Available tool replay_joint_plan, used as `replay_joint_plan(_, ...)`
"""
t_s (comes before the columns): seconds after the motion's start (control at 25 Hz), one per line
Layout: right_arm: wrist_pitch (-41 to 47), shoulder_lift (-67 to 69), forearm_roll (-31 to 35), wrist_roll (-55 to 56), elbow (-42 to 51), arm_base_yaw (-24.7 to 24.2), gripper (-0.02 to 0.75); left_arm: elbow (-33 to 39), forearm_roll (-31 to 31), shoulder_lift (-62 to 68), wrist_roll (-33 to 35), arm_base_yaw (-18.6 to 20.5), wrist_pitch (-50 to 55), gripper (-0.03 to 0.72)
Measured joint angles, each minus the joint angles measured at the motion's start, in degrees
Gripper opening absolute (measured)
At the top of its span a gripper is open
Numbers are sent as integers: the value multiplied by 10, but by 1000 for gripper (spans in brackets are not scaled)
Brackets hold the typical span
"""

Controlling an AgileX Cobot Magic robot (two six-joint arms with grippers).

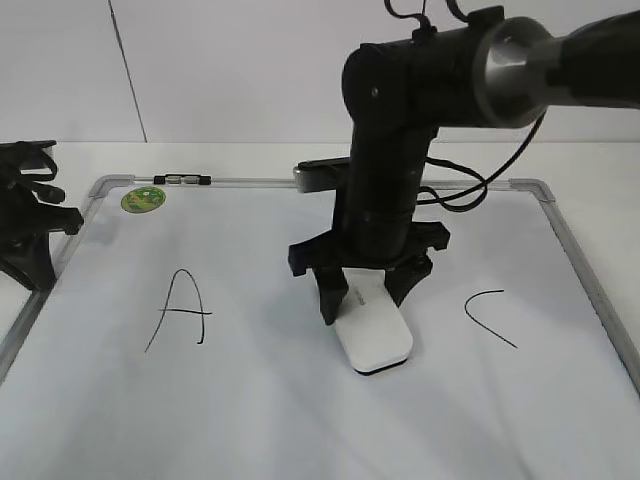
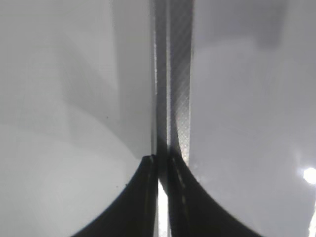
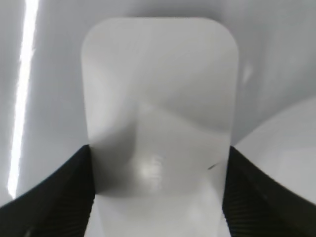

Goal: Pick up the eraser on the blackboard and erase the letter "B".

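A plain white wall stands behind a white counter [image 1: 590, 160], and on that counter lies the blackboard [image 1: 250, 420], a wide white writing surface framed in grey metal with rounded corners. It fills most of the exterior view.

The right arm [image 1: 400, 130], black with a silvery joint, reaches in from the upper right and bends straight down over the middle of the board. Its right tool [image 1: 365, 290] sits low over the surface with a finger on either side of the eraser [image 1: 372, 335]. The right wrist view shows the dark fingers [image 3: 59, 192] pressed against both long sides of the eraser [image 3: 158, 108], so the tool is clamped on it. The eraser, a white rounded block with a thin dark base, rests on the board at its centre, between the "A" and the "C".

At the far left edge the left arm's tool [image 1: 30, 225] rests beside the board's frame. In the left wrist view its two fingers [image 2: 143, 197] lie together with only a thin sliver of light between them, closed on nothing, right over the grey frame strip [image 2: 173, 74].

The black "A" [image 1: 180, 310] is left of the eraser and the black "C" [image 1: 490, 318] right of it, both well apart from it. No stroke of the letter "B" shows anywhere on the board. A small round green sticker [image 1: 143, 199] sits near the top left corner, and a marker [image 1: 185, 180] lies along the top frame just beside it.
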Motion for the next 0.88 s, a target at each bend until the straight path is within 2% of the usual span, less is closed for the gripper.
replay_joint_plan(0.2, 4, -15, 18, -7, 3, -42, 538, 0, 0, 0, 0, 0, 0, 31)
replay_joint_plan(0.4, 17, -46, 40, -30, 3, -105, 538, 0, 0, 0, 0, 0, 0, 31)
replay_joint_plan(0.72, 26, -62, 43, -71, 3, -212, 538, 0, 0, 0, 0, 0, 0, 31)
replay_joint_plan(0.88, 26, -62, 41, -92, 3, -250, 538, 0, 1, 0, 0, 0, 0, 32)
